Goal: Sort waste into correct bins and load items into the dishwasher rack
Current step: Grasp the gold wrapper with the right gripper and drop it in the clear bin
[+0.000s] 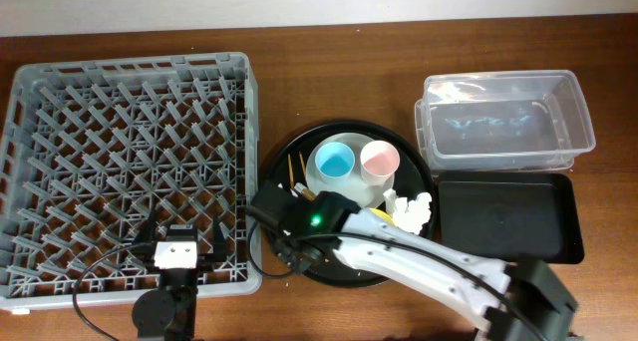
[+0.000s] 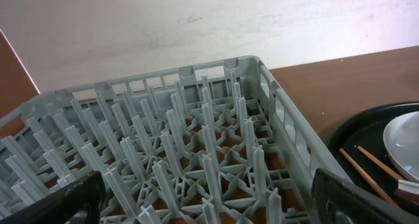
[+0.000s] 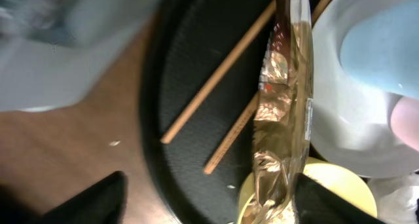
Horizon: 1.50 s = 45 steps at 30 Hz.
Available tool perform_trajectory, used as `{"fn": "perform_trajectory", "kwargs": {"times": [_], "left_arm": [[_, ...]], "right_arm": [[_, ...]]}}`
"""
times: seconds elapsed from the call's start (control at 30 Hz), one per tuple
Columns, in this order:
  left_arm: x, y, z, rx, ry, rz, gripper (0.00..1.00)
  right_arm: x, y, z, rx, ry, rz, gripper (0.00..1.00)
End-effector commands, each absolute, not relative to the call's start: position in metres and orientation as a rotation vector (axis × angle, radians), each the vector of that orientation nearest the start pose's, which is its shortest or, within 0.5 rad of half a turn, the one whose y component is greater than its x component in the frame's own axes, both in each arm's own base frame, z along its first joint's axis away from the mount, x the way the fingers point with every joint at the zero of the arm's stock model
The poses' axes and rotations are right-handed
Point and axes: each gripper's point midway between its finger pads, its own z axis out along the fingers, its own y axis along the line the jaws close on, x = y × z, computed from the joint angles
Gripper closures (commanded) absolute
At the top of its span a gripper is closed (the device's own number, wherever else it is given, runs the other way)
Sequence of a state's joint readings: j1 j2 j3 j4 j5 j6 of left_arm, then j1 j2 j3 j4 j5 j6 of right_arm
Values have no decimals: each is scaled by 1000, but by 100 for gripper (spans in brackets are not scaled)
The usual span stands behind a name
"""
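Brown wooden table [image 1: 329, 62] carries a round black tray [image 1: 282, 152]. Over the tray's lower-left part, the right gripper [image 3: 211, 179] is spread wide, clamping nothing. The gold wrapper [image 3: 281, 119] lies between its blurred fingers, hiding part of the yellow bowl [image 3: 334, 171]. Left of the tray, above the rack [image 1: 120, 132], the left gripper [image 2: 208, 185] is spread wide and empty, its fingers cut off by the picture edge.
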<state>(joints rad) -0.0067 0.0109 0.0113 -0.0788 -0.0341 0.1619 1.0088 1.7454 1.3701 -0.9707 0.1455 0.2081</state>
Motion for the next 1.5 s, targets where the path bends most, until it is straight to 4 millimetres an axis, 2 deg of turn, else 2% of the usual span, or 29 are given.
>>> {"fn": "perform_trajectory", "kwargs": {"times": [0.0,0.07,0.1,0.17,0.3,0.37,0.47,0.67,0.73,0.87,0.93,0.97,1.03,1.1,1.17,1.23,1.27,1.3,1.33,1.37,1.4,1.43,1.47], "left_arm": [[246,5,157,119,1647,160,1],[246,5,157,119,1647,160,1],[246,5,157,119,1647,160,1],[246,5,157,119,1647,160,1],[246,5,157,119,1647,160,1],[246,5,157,119,1647,160,1],[246,5,157,119,1647,160,1],[246,5,157,119,1647,160,1],[246,5,157,119,1647,160,0],[246,5,157,119,1647,160,1],[246,5,157,119,1647,160,1],[246,5,157,119,1647,160,1],[246,5,157,119,1647,160,1],[246,5,157,119,1647,160,1],[246,5,157,119,1647,160,1],[246,5,157,119,1647,160,1],[246,5,157,119,1647,160,1],[246,5,157,119,1647,160,1],[246,5,157,119,1647,160,1],[246,5,157,119,1647,160,1],[246,5,157,119,1647,160,0],[246,5,157,119,1647,160,1],[246,5,157,119,1647,160,1]], "right_arm": [[236,293,92,-1096,2609,-159,34],[246,287,86,-1082,2585,-254,36],[254,283,85,-1063,2556,-325,33],[261,284,83,-1059,2534,-346,27],[266,273,74,-1062,2558,-379,27],[265,266,64,-1060,2582,-383,27],[260,271,47,-1059,2604,-298,27],[254,263,31,-1070,2618,-314,32],[250,256,25,-1081,2631,-333,38],[251,256,26,-1079,2625,-340,72],[258,266,39,-1089,2597,-316,80],[263,274,52,-1086,2579,-299,81],[271,286,79,-1063,2554,-265,94],[283,299,120,-1025,2516,-216,96],[298,300,147,-967,2497,-196,96],[328,278,163,-820,2485,-256,96],[344,260,165,-707,2510,-278,96],[365,227,165,-541,2557,-297,96],[376,209,165,-440,2581,-303,96],[398,166,163,-226,2630,-281,95],[411,134,160,-72,2661,-239,93],[417,117,159,9,2677,-210,92],[427,83,157,153,2693,-163,92]]}}
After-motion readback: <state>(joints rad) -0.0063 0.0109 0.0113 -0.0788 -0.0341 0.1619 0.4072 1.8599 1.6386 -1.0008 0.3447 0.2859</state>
